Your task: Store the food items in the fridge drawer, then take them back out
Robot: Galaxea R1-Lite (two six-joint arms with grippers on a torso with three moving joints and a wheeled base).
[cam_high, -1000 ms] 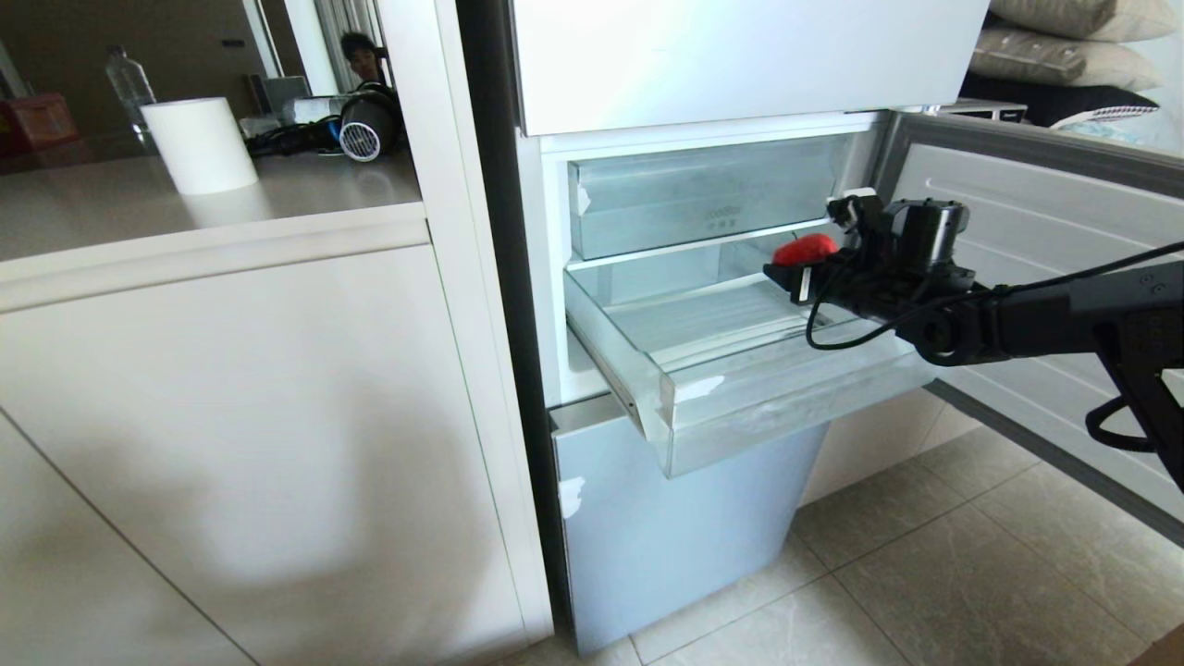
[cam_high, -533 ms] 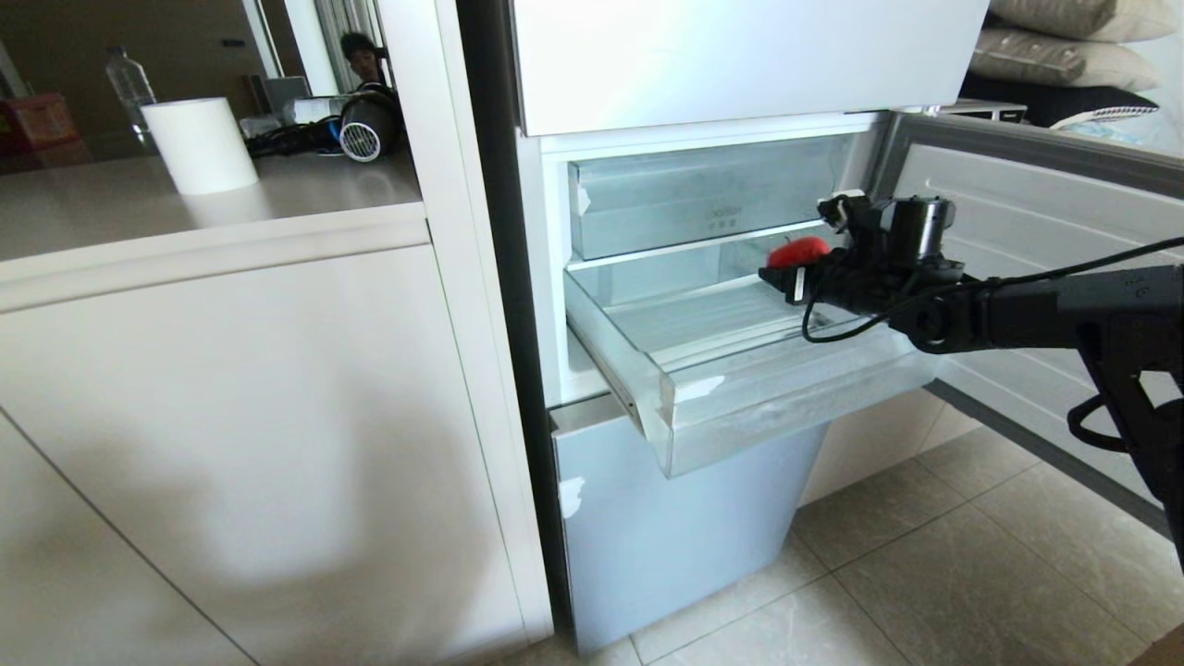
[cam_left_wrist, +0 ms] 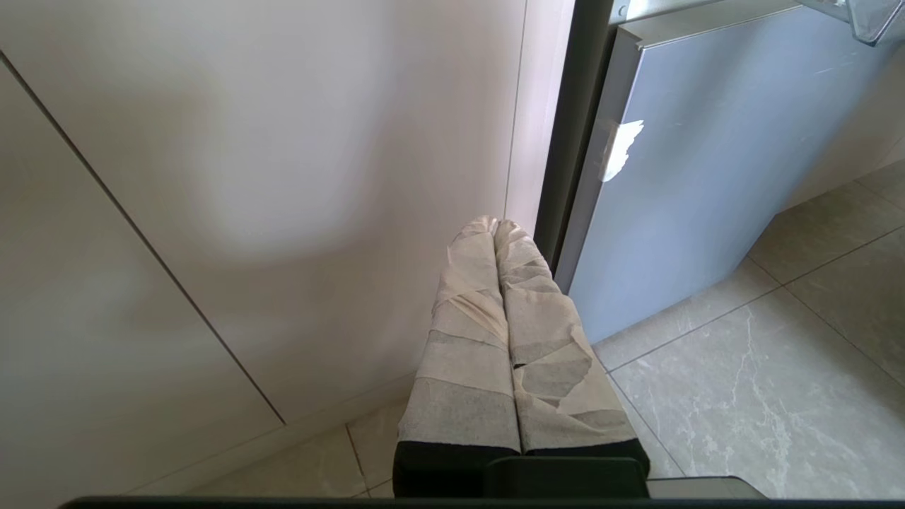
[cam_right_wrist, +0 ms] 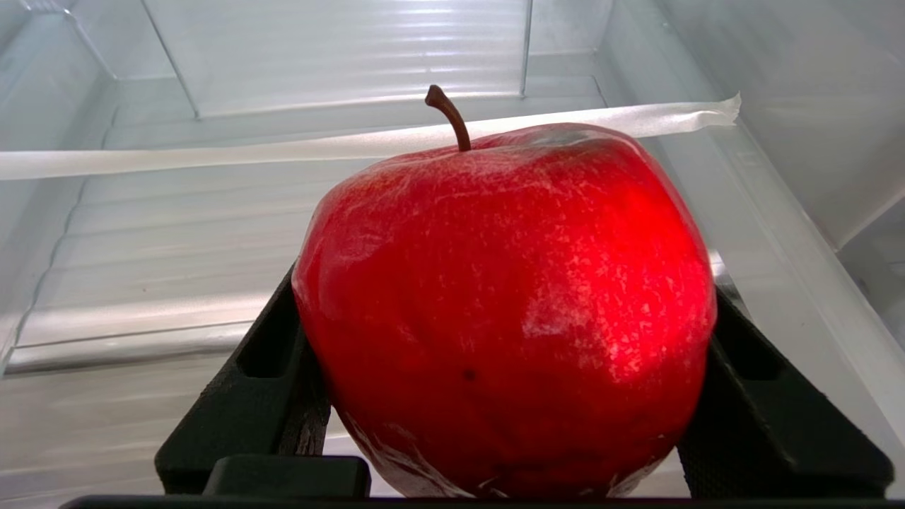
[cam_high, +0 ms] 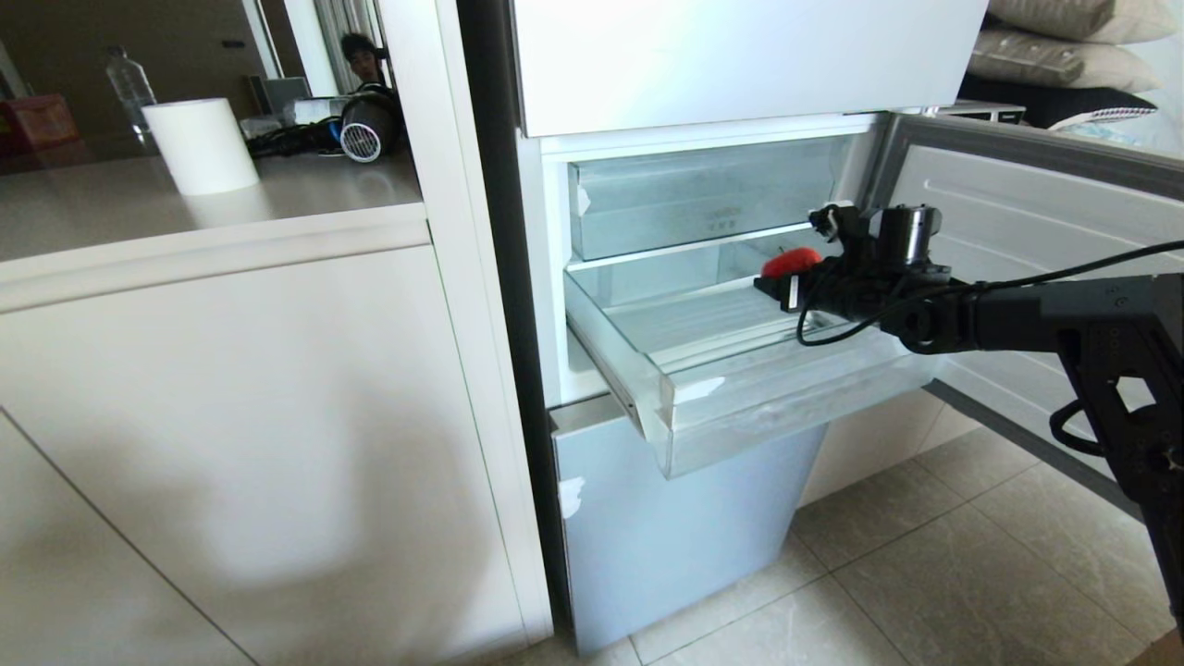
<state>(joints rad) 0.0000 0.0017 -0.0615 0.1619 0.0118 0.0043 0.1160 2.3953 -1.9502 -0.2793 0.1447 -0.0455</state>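
Right now the R gripper [cam_right_wrist: 505,396] is clamped on the apple [cam_right_wrist: 505,311], black fingers [cam_right_wrist: 247,396] pressed to both sides of it, spread about as wide as the fruit; apple upright, stem up, glossy red w/ pale speckles; R arm comes in level from the right in head view, gripper [cam_high: 782,277] over the back right part of the drawer [cam_high: 786,388], apple [cam_high: 789,262] held above the drawer floor, can't tell if it touches; drawer pulled out, clear ribbed floor, tall frosted front, white tape scraps at front corner [cam_high: 712,387]; strip of tape [cam_right_wrist: 353,145] runs across behind the apple in wrist view; shorter clear bin [cam_high: 703,199] above the drawer, pushed in; fridge door [cam_high: 1027,213] swung open to the right; blue-grey lower panel [cam_high: 666,536] below the drawer, shut; L gripper [cam_left_wrist: 505,297] parked low beside the white cabinet [cam_left_wrist: 247,212], taped fingers pressed together, holding nothing; counter [cam_high: 185,213] at left w/ paper roll [cam_high: 199,143]; tiled floor [cam_high: 925,573].
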